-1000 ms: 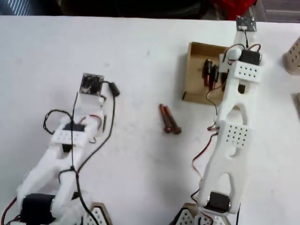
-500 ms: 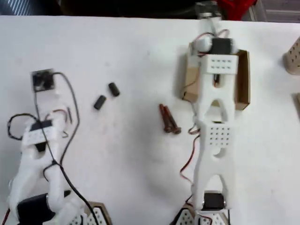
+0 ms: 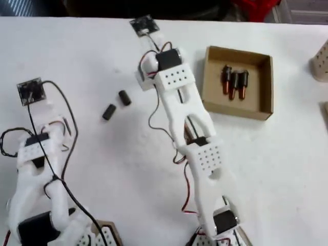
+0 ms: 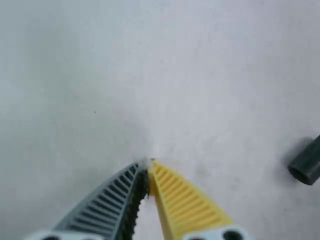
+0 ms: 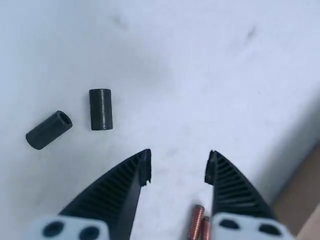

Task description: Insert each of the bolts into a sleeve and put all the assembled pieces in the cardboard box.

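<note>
R arm swung off brown cardboard box (image 3: 238,52) toward bench (image 3: 77,46) centre; L arm pulled back leftward. Box now uncovered: three sleeved copper bolts (image 3: 233,82) inside. R gripper (image 5: 177,167) jaws wide apart, empty, facing two short black cylindrical sleeves (image 5: 100,109), not touching. Two loose copper threaded bolts (image 5: 199,220) lie beneath it. L gripper (image 4: 147,167) closed, nothing held. Est.: 3 pcs done, 2 pairs left; sleeve pick prob. next.

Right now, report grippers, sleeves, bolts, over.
Left gripper shut, holding nothing. Right gripper open above table, two loose sleeves ahead, two bolts beneath it. Three assembled pieces in cardboard box. Nothing in the way.
</note>
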Available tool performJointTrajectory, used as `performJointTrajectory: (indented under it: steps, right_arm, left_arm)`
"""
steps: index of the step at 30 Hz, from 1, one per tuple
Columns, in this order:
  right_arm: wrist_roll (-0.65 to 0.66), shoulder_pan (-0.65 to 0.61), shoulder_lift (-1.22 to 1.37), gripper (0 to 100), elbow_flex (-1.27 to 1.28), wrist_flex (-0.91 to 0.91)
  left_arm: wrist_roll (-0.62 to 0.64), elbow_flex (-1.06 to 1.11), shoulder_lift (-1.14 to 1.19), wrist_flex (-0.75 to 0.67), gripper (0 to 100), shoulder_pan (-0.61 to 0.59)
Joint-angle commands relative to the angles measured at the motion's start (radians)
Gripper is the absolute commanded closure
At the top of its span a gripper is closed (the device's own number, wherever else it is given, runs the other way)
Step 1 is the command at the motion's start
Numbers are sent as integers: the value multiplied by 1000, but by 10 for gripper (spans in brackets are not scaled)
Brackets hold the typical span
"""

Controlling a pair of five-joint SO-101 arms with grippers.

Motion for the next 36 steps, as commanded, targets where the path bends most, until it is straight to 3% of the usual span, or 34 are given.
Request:
performJointTrajectory:
  steps: [1,6,11,15,20,36]
  right_arm:
    - [-20,-15,-38,858,-17,39]
    - [-11,-70,-96,857,-34,127]
    - [-11,-165,-242,856,115,127]
    - [0,-189,-278,854,184,38]
    - [83,-205,-185,853,219,-82]
    - [78,-211,153,854,219,-394]
  left_arm:
    - [17,-57,-36,-3,977,-13]
    - [15,-51,-36,-34,977,-13]
    - [17,-51,-36,-34,977,-15]
    - [17,-51,-36,-34,977,-15]
    - [18,-51,-36,-34,977,-31]
    - [18,-51,-36,-34,977,-35]
